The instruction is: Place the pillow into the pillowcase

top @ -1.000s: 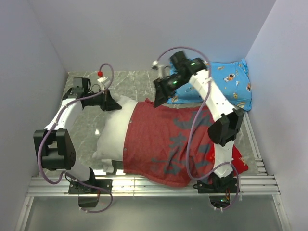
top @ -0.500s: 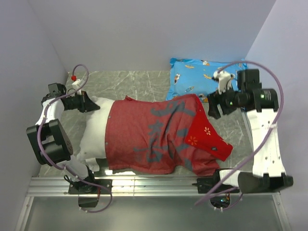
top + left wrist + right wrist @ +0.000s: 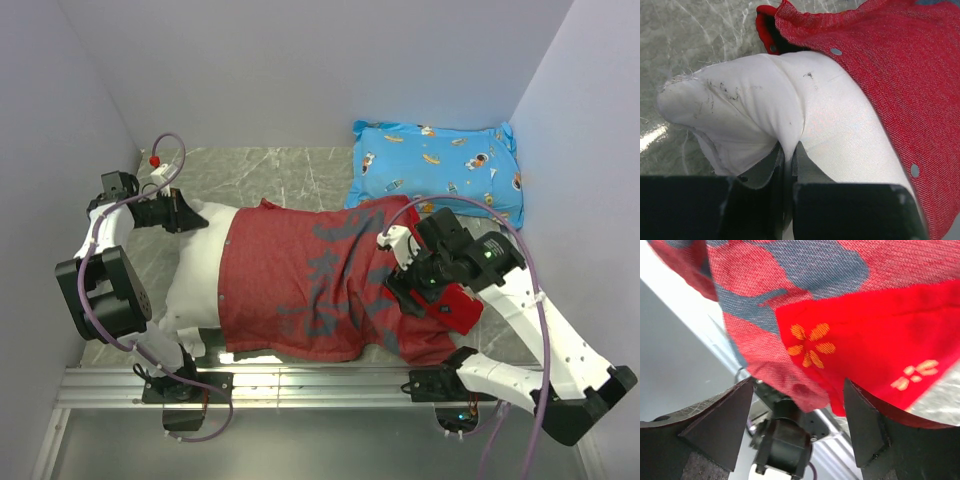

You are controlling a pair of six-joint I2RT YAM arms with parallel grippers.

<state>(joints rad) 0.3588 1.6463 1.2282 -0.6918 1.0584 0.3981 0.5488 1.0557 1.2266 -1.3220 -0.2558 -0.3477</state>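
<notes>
Mostly the pillow (image 3: 195, 275) is hidden inside the pillowcase (image 3: 300, 280) on the table (image 3: 290, 175); only its left end protrudes, pinched by the left claw (image 3: 788, 150). The right claw (image 3: 797, 385), jaws wide, hovers over the folded bright-red corner, covering part of it. A blue pillow (image 3: 435, 165) lies beyond.

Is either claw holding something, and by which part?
The left gripper pinches the pillow by its uncovered end; the right gripper is open, holding nothing.
</notes>
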